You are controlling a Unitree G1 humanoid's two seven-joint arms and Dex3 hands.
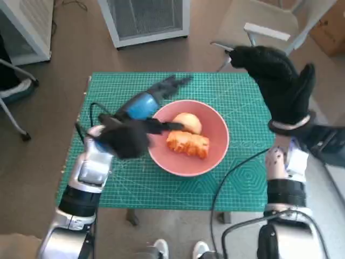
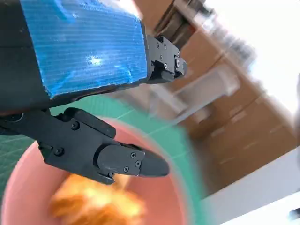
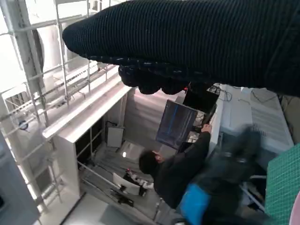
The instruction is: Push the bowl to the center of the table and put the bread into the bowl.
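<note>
Head view: pink bowl [image 1: 188, 137] sits near the middle of the green cutting mat [image 1: 237, 178] that covers the desk [image 1: 82, 102]. Two pieces in the bowl: an orange-brown bread [image 1: 187, 144] and a paler round bun [image 1: 187, 122] just behind it, touching or nearly so.

Left robot hand [image 1: 137, 121] is over the bowl's left rim, blue-taped back up. Some black fingers reach out over the mat past the bowl's far-left edge; another lies across the rim toward the bread, tip right at it. Cannot tell whether it touches the bread. Nothing is held, fingers apart: released.

Left wrist view is motion-blurred: blue tape fills the upper part, a black finger [image 2: 117, 159] hangs over the bowl interior [image 2: 28, 187], bread [image 2: 93, 201] a blurry orange mass below the fingertip. A gap shows between finger and bread here, but the blur makes it unreliable.

Right robot hand [image 1: 280, 81] is raised off the desk's far-right corner, well apart from the bowl, gloved fingers spread, holding nothing: released. In the right wrist view the glove [image 3: 197, 42] is a dark band. Below it is a person in dark clothes [image 3: 180, 171] at a monitor [image 3: 176, 124].

Off the desk: a white grilled unit [image 1: 145, 19] on the floor past the far edge, a chair [image 1: 264, 27] at far right.
</note>
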